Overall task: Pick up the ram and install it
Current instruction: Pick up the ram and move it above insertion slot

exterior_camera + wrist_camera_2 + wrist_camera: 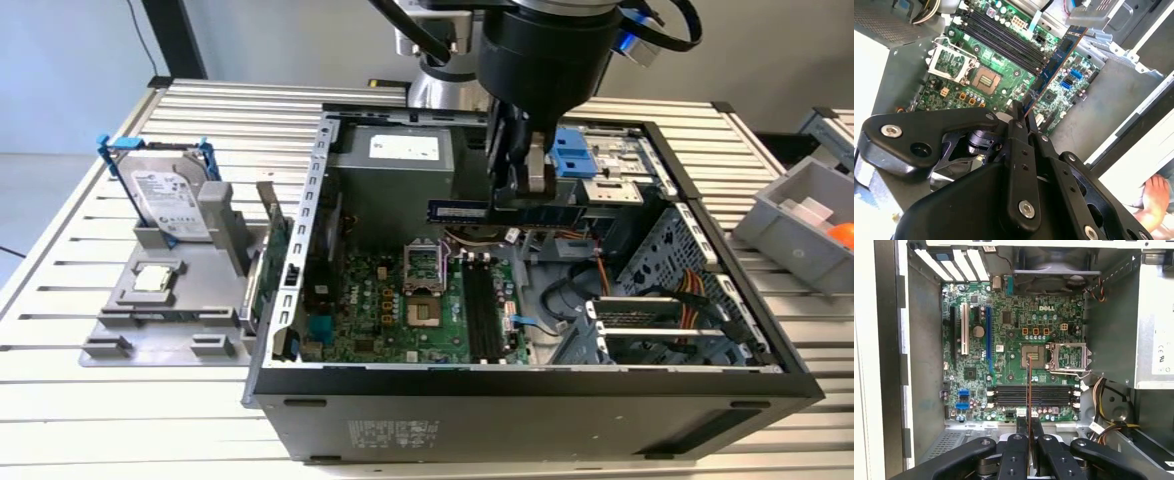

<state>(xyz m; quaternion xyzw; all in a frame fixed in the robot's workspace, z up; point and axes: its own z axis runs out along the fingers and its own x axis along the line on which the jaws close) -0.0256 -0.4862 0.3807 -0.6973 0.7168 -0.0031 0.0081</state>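
Note:
My gripper (pixel 523 200) hangs over the open computer case (pixel 534 385), shut on the ram (pixel 501 211). The ram is a bluish stick lying level above the motherboard (pixel 400 310). In the second wrist view the ram (pixel 1056 65) slants away from the fingertips (pixel 1016 112) over the board. In the first wrist view the ram (pixel 1029 390) shows edge-on as a thin line between the fingers (pixel 1016 445), crossing the black memory slots (pixel 1049 395). Those slots (pixel 481 310) lie below the stick, well apart from it.
A silver hard drive in a blue frame (pixel 167 195) and a green card (pixel 274 260) stand on a grey fixture (pixel 174 290) at the exterior view's left. A grey bin (pixel 801 215) sits at the right. Cables (pixel 667 310) and a drive cage (pixel 601 160) crowd the case. A person's hand (pixel 1154 195) rests outside it.

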